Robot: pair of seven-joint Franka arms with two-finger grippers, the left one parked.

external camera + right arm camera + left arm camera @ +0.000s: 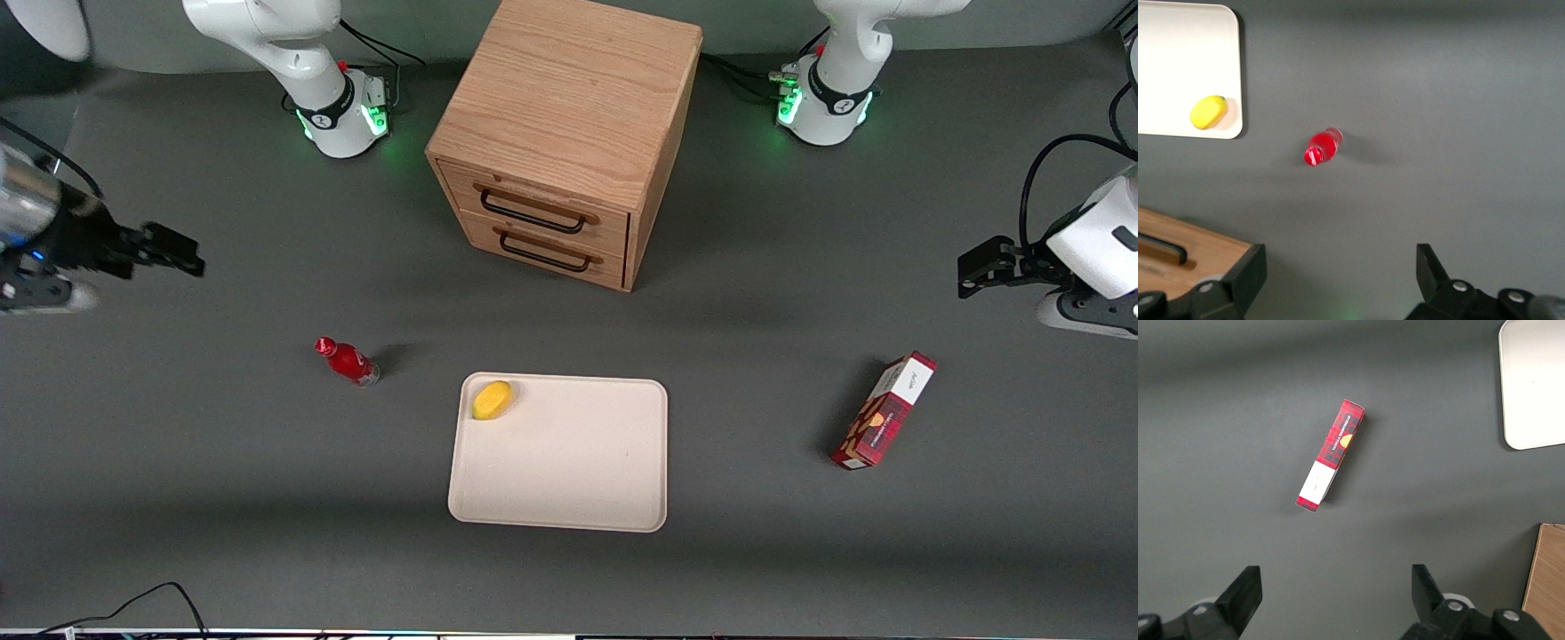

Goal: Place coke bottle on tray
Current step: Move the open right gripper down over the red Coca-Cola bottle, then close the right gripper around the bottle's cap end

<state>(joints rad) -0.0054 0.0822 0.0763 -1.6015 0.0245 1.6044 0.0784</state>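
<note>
The coke bottle [348, 361] is a small red bottle with a red cap. It stands on the grey table beside the cream-beige tray [569, 471], toward the working arm's end. It also shows in the right wrist view [1322, 147], with the tray [1178, 40] beside it. My right gripper [169, 251] hovers high above the table at the working arm's end, farther from the front camera than the bottle and well apart from it. Its fingers [1251, 270] are spread wide with nothing between them.
A yellow fruit [492, 399] lies on the tray's corner nearest the bottle. A wooden two-drawer cabinet [569, 133] stands farther from the front camera than the tray. A red patterned carton box [883, 411] lies toward the parked arm's end.
</note>
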